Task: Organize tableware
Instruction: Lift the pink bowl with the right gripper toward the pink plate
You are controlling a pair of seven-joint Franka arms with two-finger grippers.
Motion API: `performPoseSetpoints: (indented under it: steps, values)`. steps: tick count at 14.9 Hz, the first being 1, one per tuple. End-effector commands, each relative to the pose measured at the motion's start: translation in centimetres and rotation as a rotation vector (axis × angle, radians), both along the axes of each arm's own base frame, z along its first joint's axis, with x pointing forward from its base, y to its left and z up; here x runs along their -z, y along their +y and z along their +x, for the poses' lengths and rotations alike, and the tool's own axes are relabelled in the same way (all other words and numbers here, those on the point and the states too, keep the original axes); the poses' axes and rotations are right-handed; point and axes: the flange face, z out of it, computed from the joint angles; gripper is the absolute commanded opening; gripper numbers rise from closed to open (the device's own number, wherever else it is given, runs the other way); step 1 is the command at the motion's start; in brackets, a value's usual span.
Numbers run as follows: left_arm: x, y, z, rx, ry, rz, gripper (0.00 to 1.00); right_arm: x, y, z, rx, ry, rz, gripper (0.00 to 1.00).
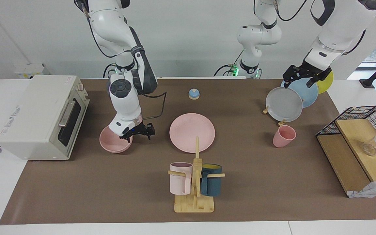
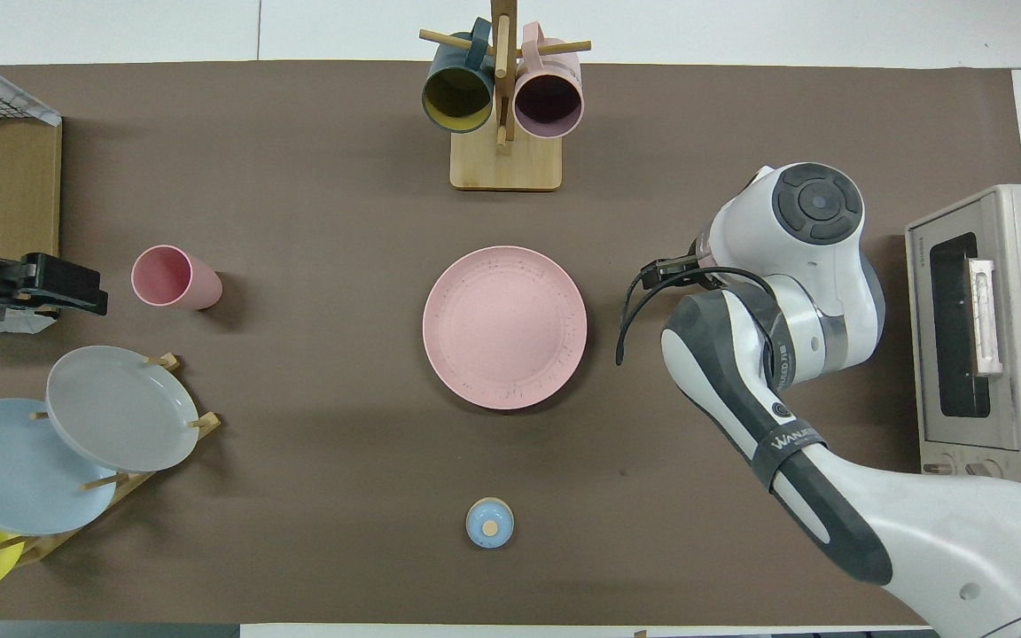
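The pink plate [image 1: 192,132] [image 2: 504,327] lies flat at the table's middle. The pink bowl [image 1: 113,142] sits beside it toward the right arm's end, in front of the toaster oven. It is hidden under the arm in the overhead view. My right gripper [image 1: 126,137] is down at the bowl's rim on the plate's side. The pink cup [image 1: 284,136] [image 2: 175,277] stands upright toward the left arm's end. My left gripper [image 1: 300,81] [image 2: 89,297] waits open and empty in the air beside the plate rack.
A toaster oven [image 1: 41,114] [image 2: 980,328] stands at the right arm's end. A rack of grey, blue and yellow plates [image 1: 284,104] [image 2: 120,408] stands near the cup. A mug tree [image 1: 195,182] [image 2: 503,97] is farther from the robots than the plate. A small bell [image 1: 194,94] is nearer to them. A wire-and-wood shelf [image 1: 357,143] is at the left arm's end.
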Motion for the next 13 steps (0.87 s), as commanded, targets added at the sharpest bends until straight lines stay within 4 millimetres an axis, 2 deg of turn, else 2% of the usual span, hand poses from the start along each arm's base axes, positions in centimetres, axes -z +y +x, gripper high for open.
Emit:
performPoseSetpoints:
  steps: [1, 2, 4, 7, 9, 11, 12, 13]
  values:
    - [-0.6, 0.3, -0.2, -0.001, 0.001, 0.02, 1.0, 0.0, -0.4, -0.3, 0.008, 0.023, -0.008, 1.0]
    - [-0.6, 0.3, -0.2, -0.003, -0.001, 0.02, 1.0, 0.1, -1.0, -0.3, 0.015, 0.03, -0.011, 0.97]
    - [-0.5, 0.3, -0.2, -0.004, 0.002, 0.02, 1.0, 0.6, -2.1, -0.3, 0.03, 0.047, -0.019, 0.83]
    - [-0.3, 0.3, -0.3, -0.006, 0.01, 0.021, 1.0, 1.0, -2.7, -0.5, 0.007, 0.062, -0.064, 0.65]
    - [-0.1, 0.3, -0.4, -0.006, 0.015, 0.022, 1.0, 1.5, -2.8, -1.0, -0.001, 0.073, -0.074, 0.47]
    - [0.0, 0.3, -0.5, -0.004, 0.019, 0.022, 1.0, 1.8, -3.0, -1.1, 0.0, 0.076, -0.076, 0.39]
    - [0.0, 0.3, -0.5, -0.004, 0.019, 0.022, 1.0, 1.8, -3.2, -1.1, -0.006, 0.079, -0.08, 0.22]
    - [-0.1, 0.4, -0.6, -0.007, 0.019, 0.022, 1.0, 1.7, -3.0, -1.0, -0.011, 0.078, -0.081, 0.0]
